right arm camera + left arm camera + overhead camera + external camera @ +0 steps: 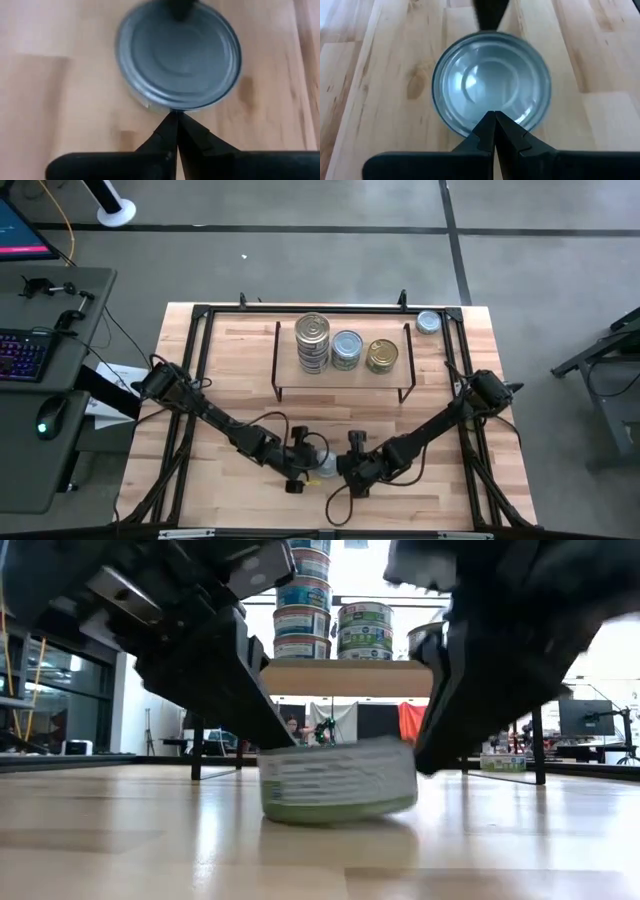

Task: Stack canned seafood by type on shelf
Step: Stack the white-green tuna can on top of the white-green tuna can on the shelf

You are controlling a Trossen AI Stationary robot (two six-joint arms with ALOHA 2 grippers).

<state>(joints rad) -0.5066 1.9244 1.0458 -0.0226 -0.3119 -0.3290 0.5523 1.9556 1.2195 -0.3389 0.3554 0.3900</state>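
Both tools are meeting at the front middle of the worktop, one on each side of a single can. Left tool (303, 462) is sitting with its fingers (487, 131) pressed together to a point, nothing between them, tip touching the rim of the loose can (491, 82). Right tool (352, 464) is likewise fully closed and empty, its fingers (175, 131) tipped against the opposite edge of the same can. Looks like the two closed tips are pinching or steadying the can from both sides rather than one tool gripping it, probably to square it up or shift it before a proper pick.

Low view is showing the can (338, 780) tilted, its right side raised off the worktop (120, 840), green-and-white label, the two dark tools angling down onto it from either flank.

Farther back, the shelf (340, 375) is standing across the rear middle of the worktop. On it: a tall stack of cans (312, 343) on the left, a shorter stack (346, 348) in the middle, a gold can (381, 356) on the right, so types are being kept in separate columns. One more silver can (428, 322) is sitting off the shelf at the rear right corner, not yet sorted.
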